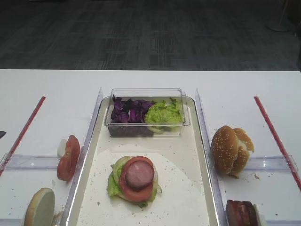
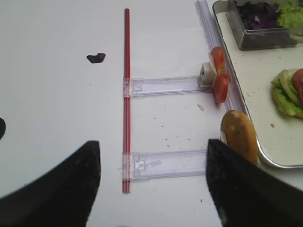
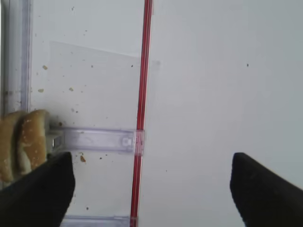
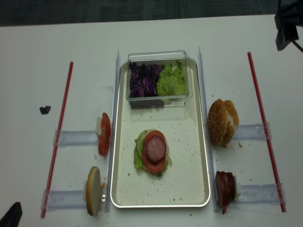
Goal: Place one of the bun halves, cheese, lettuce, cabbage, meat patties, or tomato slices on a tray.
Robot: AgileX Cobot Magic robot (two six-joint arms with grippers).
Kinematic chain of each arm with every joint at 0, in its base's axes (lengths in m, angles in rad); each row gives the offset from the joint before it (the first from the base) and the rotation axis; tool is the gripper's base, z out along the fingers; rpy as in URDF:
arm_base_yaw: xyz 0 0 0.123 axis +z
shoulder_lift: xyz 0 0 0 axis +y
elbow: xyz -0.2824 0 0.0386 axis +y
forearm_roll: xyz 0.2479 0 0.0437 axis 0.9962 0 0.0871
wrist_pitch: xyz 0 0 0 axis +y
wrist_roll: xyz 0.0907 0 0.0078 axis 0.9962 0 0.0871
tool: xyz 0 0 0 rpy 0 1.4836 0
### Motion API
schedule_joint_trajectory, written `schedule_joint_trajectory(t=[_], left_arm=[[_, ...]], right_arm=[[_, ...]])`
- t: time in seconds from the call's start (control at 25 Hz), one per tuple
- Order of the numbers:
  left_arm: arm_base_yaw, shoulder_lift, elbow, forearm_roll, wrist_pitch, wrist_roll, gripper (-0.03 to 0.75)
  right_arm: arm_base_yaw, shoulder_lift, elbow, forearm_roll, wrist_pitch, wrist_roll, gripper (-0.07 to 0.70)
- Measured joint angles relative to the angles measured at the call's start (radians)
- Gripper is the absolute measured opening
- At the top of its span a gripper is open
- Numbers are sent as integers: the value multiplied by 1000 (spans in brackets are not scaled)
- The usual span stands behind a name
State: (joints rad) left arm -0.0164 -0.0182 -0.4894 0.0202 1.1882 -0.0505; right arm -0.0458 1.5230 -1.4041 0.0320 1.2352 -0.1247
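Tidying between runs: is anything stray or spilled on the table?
Yes: a small scrap of purple cabbage lies alone on the bare table, left of the left red strip, far from the clear box.

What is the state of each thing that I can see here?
Long cream-white tray with silver rim: holds the box and a stack.
Clear plastic box: open, holding purple cabbage and green lettuce.
Stack: lettuce, tomato slice, pinkish-brown meat patty on top.
Sesame bun halves: on edge, right of tray.
Left hand: open, empty.
Right hand: open, empty.
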Motion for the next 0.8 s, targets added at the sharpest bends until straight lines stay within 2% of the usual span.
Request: schedule_joint_trajectory(t=[0.8], left_arm=[[0, 0, 0, 0, 0, 0, 439]], right_arm=[[0, -685, 574, 0, 6, -1, 678]])
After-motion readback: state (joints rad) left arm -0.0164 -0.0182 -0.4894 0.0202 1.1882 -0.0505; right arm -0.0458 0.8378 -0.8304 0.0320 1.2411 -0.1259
